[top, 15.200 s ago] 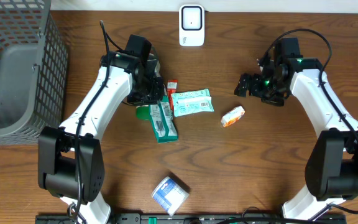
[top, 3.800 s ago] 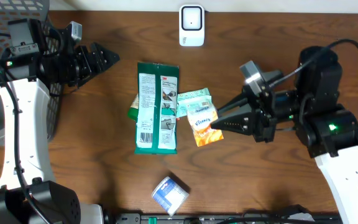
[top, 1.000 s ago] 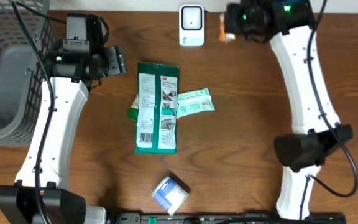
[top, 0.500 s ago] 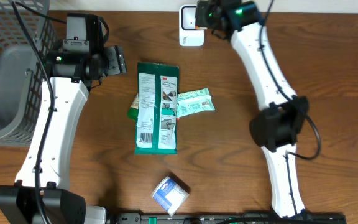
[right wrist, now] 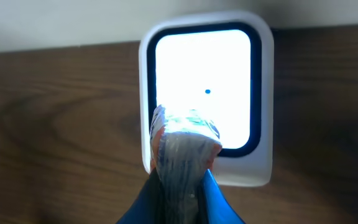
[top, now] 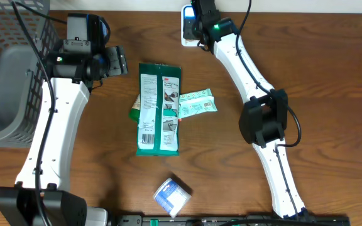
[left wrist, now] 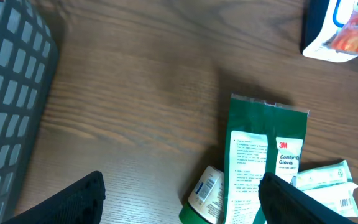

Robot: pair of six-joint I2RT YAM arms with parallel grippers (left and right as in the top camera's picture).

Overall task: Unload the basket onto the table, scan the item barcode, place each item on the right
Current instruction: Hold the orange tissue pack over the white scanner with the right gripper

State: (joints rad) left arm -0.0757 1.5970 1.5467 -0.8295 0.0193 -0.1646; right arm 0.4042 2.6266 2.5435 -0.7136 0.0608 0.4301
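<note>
At the far edge of the wooden desk, the right hand grips a small orange-and-white crinkly packet before the glowing white box scanner, where its barcode should face the window squarely and pause; the left hand hangs released.

Your worktop is dark brown wood with a clear grain and a low satin sheen. The scanner has a smooth white plastic shell, and its window looks glossy. The small packet in front of it is crinkled, shiny film. The green pouch is glossy plastic too, and the basket is matt grey mesh.
</note>
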